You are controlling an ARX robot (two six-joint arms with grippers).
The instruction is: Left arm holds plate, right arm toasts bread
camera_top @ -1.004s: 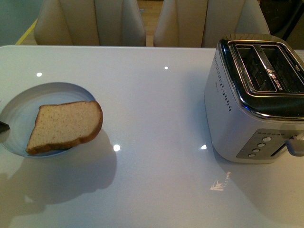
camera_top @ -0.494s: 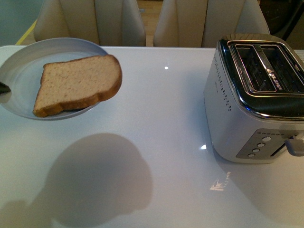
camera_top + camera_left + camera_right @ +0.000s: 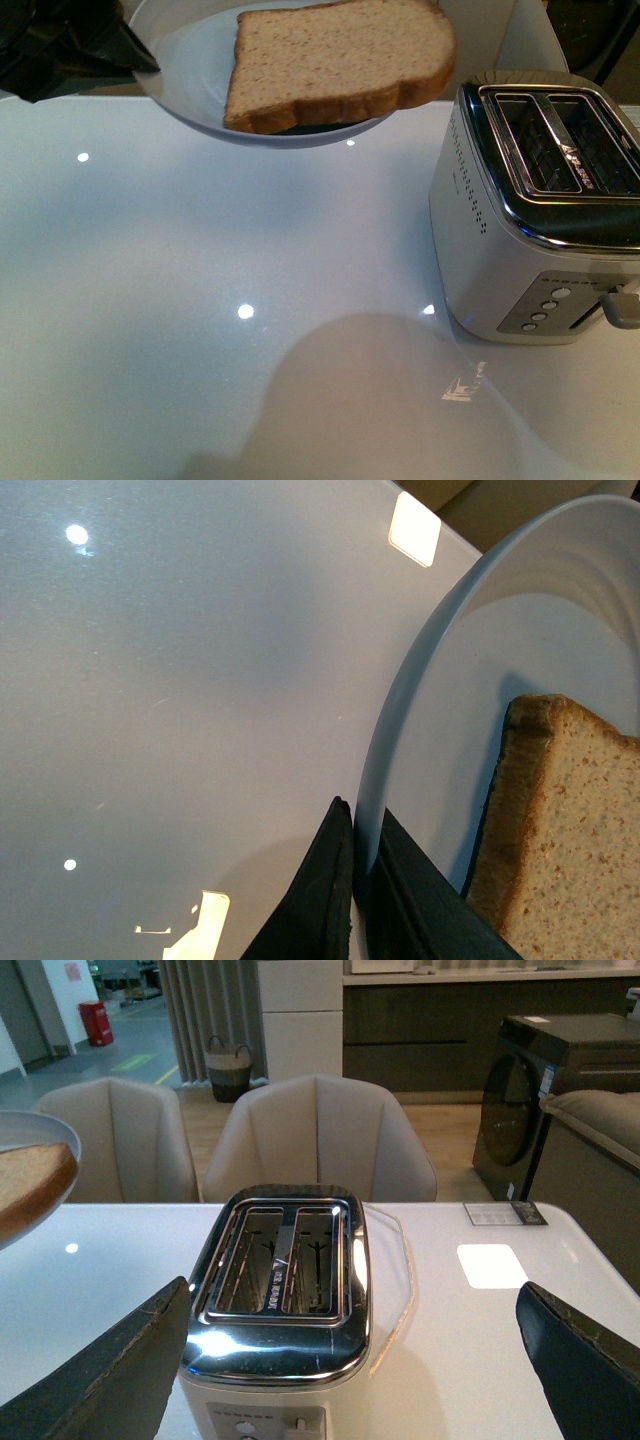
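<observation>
Left tool (image 3: 361,820) clamped on rim of plate (image 3: 190,70), held above counter (image 3: 180,300); bread (image 3: 340,55) lies on plate. Right tool (image 3: 352,1290) spread apart, facing 2-slot toaster (image 3: 480,250).

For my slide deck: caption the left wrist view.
Left gripper clamps the plate by its rim, bread lying on it, above the glossy white table.

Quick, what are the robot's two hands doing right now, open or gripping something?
Left hand: closed on the rim of the plate, holding it up with the bread on it.
Right hand: open, holding nothing.
</observation>
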